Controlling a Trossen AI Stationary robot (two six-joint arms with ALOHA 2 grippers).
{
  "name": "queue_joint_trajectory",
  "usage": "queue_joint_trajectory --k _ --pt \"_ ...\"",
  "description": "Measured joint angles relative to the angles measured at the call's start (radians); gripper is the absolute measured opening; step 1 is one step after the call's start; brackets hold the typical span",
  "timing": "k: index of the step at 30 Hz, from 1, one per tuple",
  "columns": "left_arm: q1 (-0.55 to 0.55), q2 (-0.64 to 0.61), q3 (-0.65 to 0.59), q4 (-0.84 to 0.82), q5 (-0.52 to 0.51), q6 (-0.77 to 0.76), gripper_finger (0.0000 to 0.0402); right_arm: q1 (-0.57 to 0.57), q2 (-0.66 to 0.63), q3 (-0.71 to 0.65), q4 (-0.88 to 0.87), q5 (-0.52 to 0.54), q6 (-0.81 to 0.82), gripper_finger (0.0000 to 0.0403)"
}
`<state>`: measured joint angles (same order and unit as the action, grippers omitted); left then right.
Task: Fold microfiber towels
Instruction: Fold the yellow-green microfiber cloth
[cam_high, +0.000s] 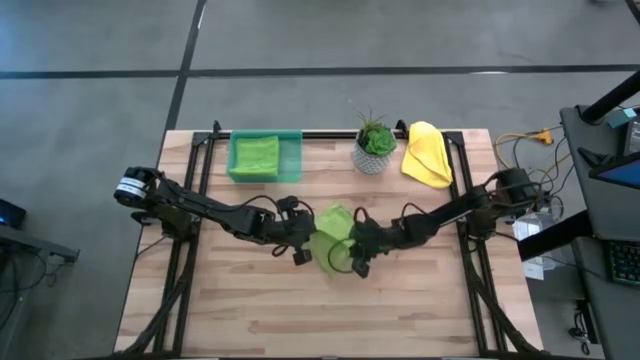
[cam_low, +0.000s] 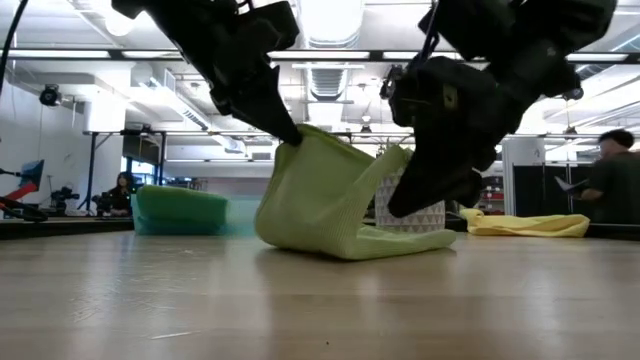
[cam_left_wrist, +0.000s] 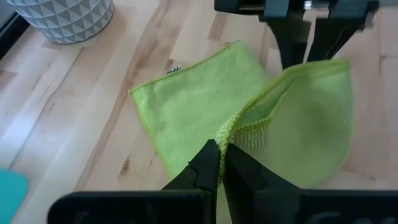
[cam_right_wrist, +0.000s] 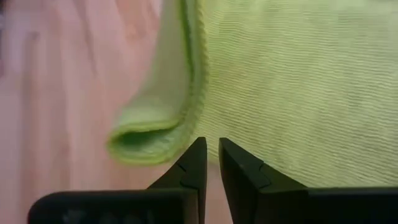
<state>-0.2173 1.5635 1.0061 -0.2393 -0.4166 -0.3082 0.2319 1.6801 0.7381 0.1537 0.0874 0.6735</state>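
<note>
A lime green towel (cam_high: 335, 228) lies mid-table, partly lifted between both grippers. Its far part (cam_left_wrist: 186, 106) lies flat on the wood, and its near part (cam_low: 320, 180) rises in a loose arch. My left gripper (cam_left_wrist: 221, 155) is shut on one raised edge. My right gripper (cam_right_wrist: 211, 149) is at the arch's other side (cam_low: 400, 160), its fingers nearly together on the cloth. Another lime green towel (cam_high: 254, 155) lies in the green tray (cam_high: 292, 145). A yellow towel (cam_high: 428, 153) lies crumpled at the far right. My left gripper pinches the towel's stitched edge (cam_left_wrist: 229, 132) between its two fingers, slanting down from the table's left. That edge is lifted clear (cam_low: 296, 135), and the cloth hangs slack from it to the table. My right gripper meets the cloth (cam_right_wrist: 249, 124) at its fingertips, beside a doubled-over fold (cam_right_wrist: 149, 137), slanting down from the table's right. The tips hide which part they have. That side of the towel stands raised (cam_left_wrist: 311, 68) and slack.
A small potted plant (cam_high: 374, 145) in a white patterned pot stands at the far edge, between the tray and the yellow towel. Bare wood lies along the near half of the table (cam_high: 330, 310). People show in the room beyond (cam_low: 610, 175).
</note>
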Motion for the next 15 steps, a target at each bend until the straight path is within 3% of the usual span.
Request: queue_joint_trajectory --k 5,15 --pt "0.000 0.000 0.000 0.037 0.044 -0.001 0.0000 0.060 0.038 0.032 0.026 0.157 0.007 0.0038" --pt "0.003 -0.001 0.000 0.077 0.045 -0.061 0.0000 0.064 0.247 0.177 0.033 0.112 0.000 0.0038"
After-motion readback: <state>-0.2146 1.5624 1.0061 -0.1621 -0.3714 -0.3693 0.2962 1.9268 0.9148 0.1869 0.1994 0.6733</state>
